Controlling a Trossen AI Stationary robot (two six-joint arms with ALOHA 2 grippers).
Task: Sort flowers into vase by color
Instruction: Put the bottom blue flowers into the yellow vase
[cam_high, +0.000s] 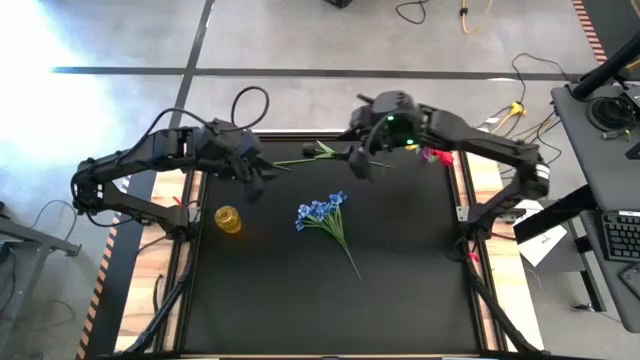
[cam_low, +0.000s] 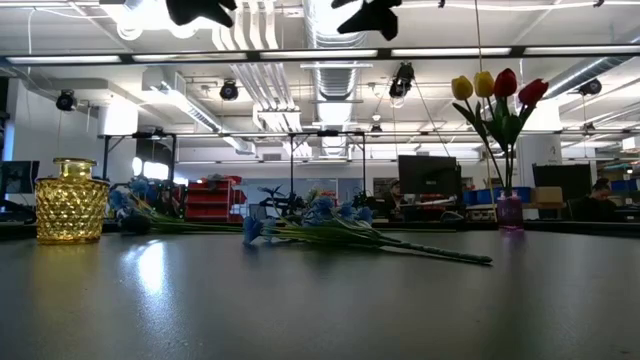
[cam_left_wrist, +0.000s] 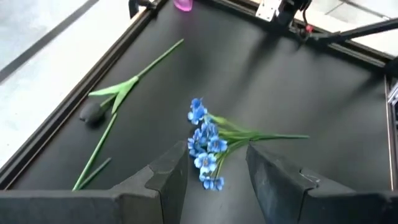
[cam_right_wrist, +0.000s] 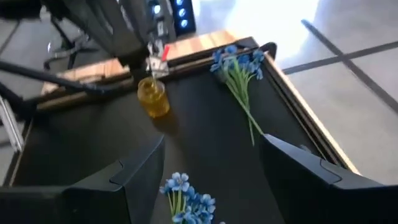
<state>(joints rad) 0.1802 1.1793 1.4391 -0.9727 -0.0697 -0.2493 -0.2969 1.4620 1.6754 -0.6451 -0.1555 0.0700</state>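
Observation:
A bunch of blue flowers (cam_high: 322, 212) lies flat on the black table near its middle, stem toward the near edge; it also shows in the low view (cam_low: 330, 228). A second blue-flowered stem (cam_high: 318, 153) lies along the far edge, its blossoms showing in the right wrist view (cam_right_wrist: 236, 60). A yellow glass vase (cam_high: 228, 219) stands at the left. A small pink vase (cam_high: 437, 155) at the far right holds yellow and red tulips (cam_low: 495, 88). My left gripper (cam_high: 255, 183) and right gripper (cam_high: 362, 165) hang open and empty above the table's far half. The middle bunch lies below them in the left wrist view (cam_left_wrist: 205, 146) and the right wrist view (cam_right_wrist: 186, 202).
The table's raised black frame (cam_high: 185, 260) and wooden side strips border the mat. Beyond the far edge are floor, cables and a desk (cam_high: 610, 130) at the right. The near half of the mat holds only the bunch's stem end.

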